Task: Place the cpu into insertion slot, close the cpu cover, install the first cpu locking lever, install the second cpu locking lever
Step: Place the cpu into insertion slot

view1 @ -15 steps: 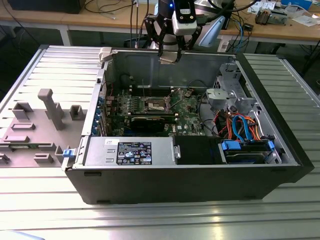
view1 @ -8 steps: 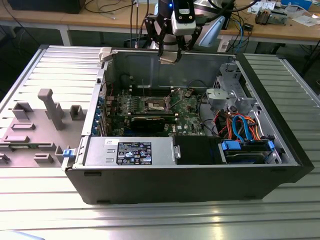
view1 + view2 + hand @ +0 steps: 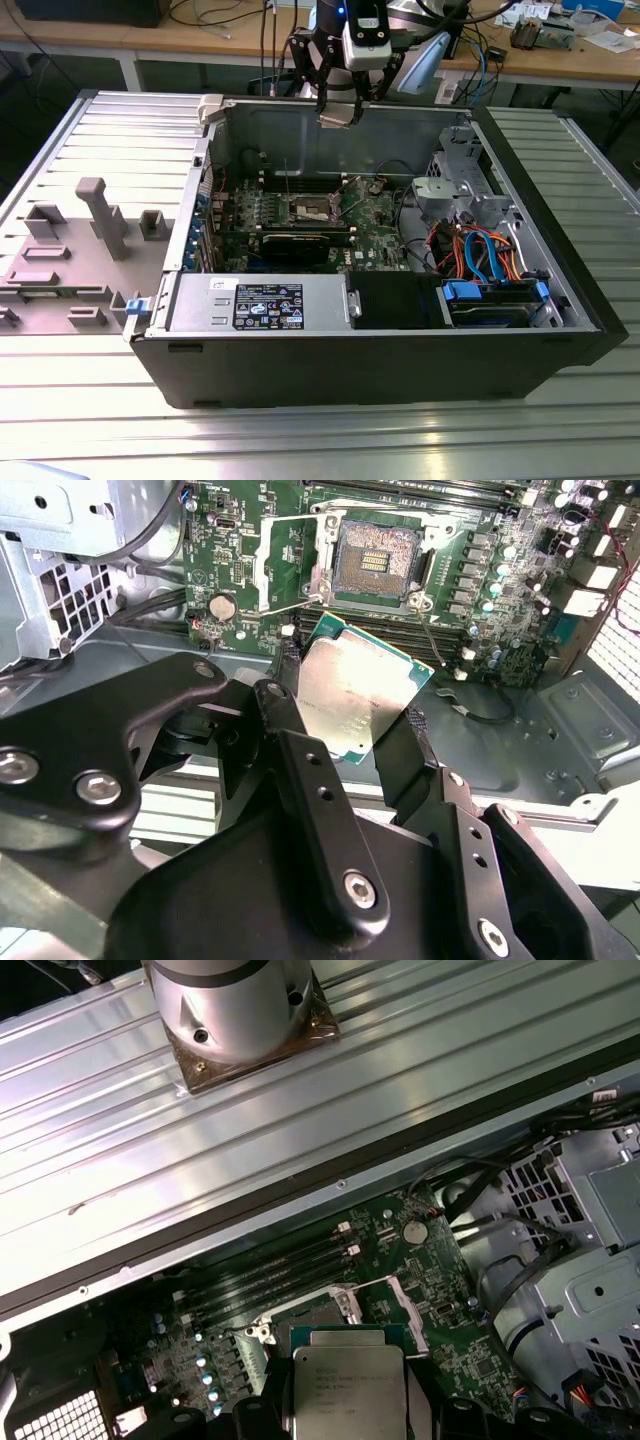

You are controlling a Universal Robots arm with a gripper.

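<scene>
Cpu [image 3: 355,690] held over the opened computer case [image 3: 400,360]; none of the steps is judged done.
One cpu is clamped by its edges between the two fingers [image 3: 405,755], apart from the one insertion slot [image 3: 378,560], which lies bare. The one cpu cover [image 3: 290,565] is seen swung open beside the slot.

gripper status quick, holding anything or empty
Gripper: part open, holding the cpu by its edges, not yet in the socket.
</scene>
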